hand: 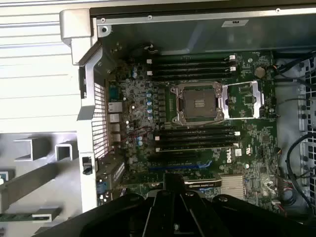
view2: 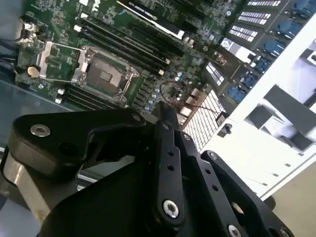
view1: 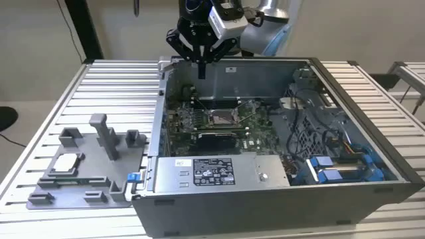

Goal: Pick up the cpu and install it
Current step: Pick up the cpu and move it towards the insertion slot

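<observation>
On the exterior view's left, at about eight o'clock from the frame's centre, a grey tray [view1: 74, 182] sits on the ribbed table [view1: 99, 89]. The cpu [view1: 65, 164] lies flat in one of its pockets with its pale metal top up, and nothing touches it.

The pincer [view1: 201, 73] hangs well apart from the chip, off toward two o'clock from it, above the rear wall of the open computer case [view1: 265, 201]. It looks clenched, its black fingers drawn to one narrow tip with nothing between them.

Below it, at about five o'clock, is the motherboard's socket [view1: 220, 117]. In the first wrist view the socket [hand: 197, 102] shows bare, with its metal retaining plate [hand: 242, 98] swung open beside it. Toward four o'clock of the case, blue connectors [view1: 325, 167] and cables crowd the drive bay.

By my judgement the pick has not begun, so that is the step in hand. To do it well, the fingers must part wider than the chip and come down square over it. They should close on two opposite edges only, clear of the pocket walls. The chip is thin, so the squeeze should be gentle and centred and the lift straight up and level.
</observation>
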